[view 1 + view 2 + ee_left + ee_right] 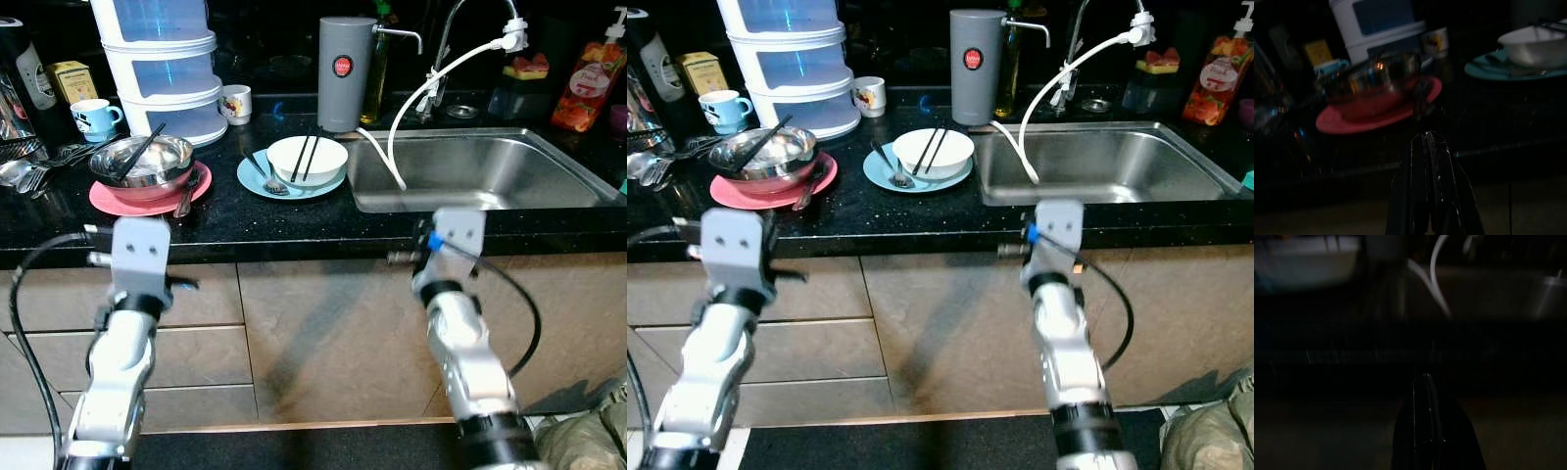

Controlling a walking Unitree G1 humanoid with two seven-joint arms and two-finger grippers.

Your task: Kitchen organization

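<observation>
Seemingly closed, both jaws hover before the black counter [294,220].

My two arms were silver, built of rounded segments with black joint rings. Each wrist ended in a flat grey plate with two dark screw holes. A black cable looped off each arm, and the right wrist carried a blue fitting. The left claw [1431,147] and right claw [1422,384] had long, glossy black fingers.
</observation>
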